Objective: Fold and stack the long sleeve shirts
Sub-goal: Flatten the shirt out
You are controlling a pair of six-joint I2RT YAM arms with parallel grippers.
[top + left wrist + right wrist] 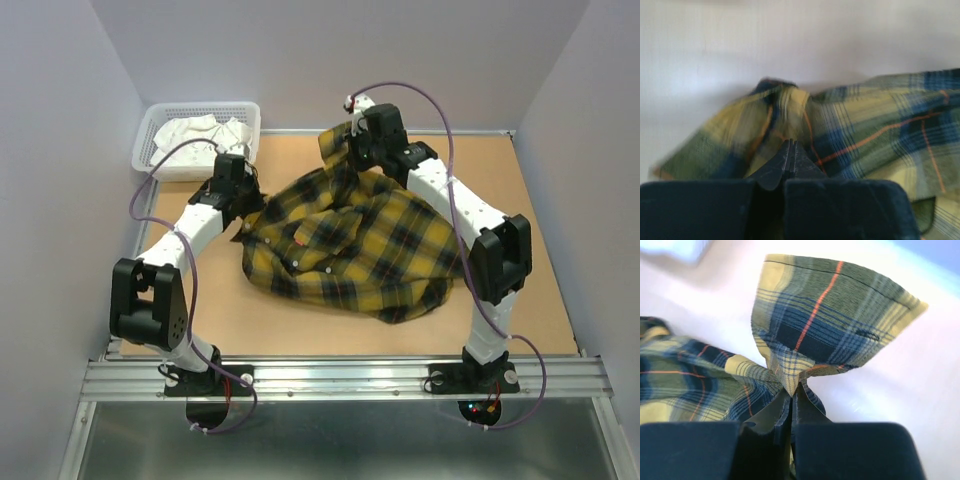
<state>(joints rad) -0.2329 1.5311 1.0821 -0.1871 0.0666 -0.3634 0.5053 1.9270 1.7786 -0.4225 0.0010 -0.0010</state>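
Yellow plaid flannel shirt [370, 250] lies bunched, its long axis slanting from far left to near right. Left gripper [790, 150] and right gripper [792, 392] each clamp its fabric.

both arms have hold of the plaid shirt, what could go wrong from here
1. The left end effector and right end effector each pinch only a small bunch of the shirt at the fingertips; the cloth may slip out under a pull.
2. The shirt lies crumpled between them, so spreading it may twist it rather than flatten it.
3. The basket sits close to the left arm; a wide swing might knock it.
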